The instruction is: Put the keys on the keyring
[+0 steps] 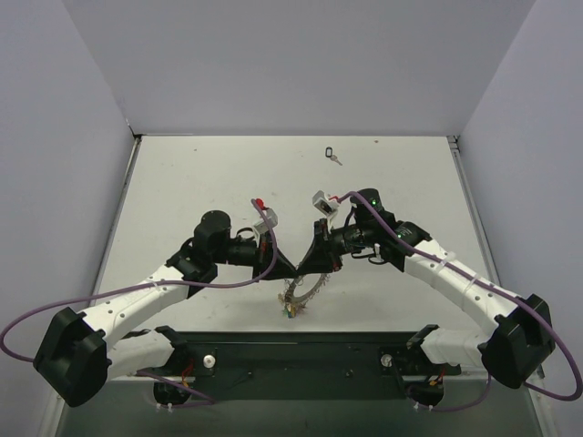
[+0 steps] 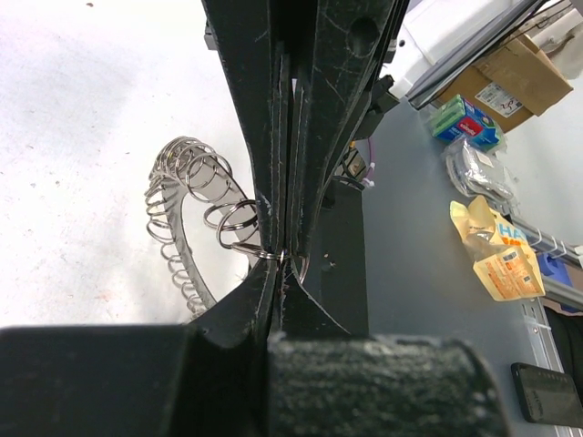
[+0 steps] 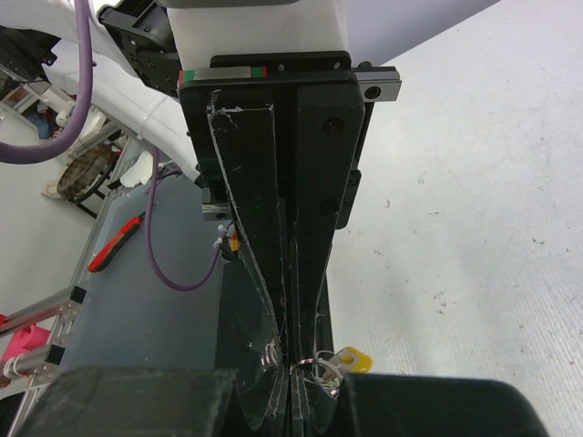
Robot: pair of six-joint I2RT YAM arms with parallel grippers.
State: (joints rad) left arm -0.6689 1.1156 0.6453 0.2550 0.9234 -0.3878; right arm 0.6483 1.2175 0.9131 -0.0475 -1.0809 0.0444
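Flagging the risk first: my left gripper (image 1: 294, 269) is closed right down, its tips pinching one thin coil of the keyring (image 1: 306, 291). My right gripper (image 1: 316, 266) is closed on the same ring, almost tip to tip with the left. The ring droops between them over mid-table with a few keys (image 1: 290, 312) at its low end (touching the surface or not, I cannot tell). With a bite that thin, I judge a pull or twist from either arm could slip the wire out and drop the ring. The tips are also crowded, so a small misjudged move could knock them together. The black key (image 1: 332, 155) lies well apart near the far edge, so fetching it means one hand lets go. The table (image 1: 182, 182) is matt white and faintly specked, with plain pale walls (image 1: 273, 64) on three sides.
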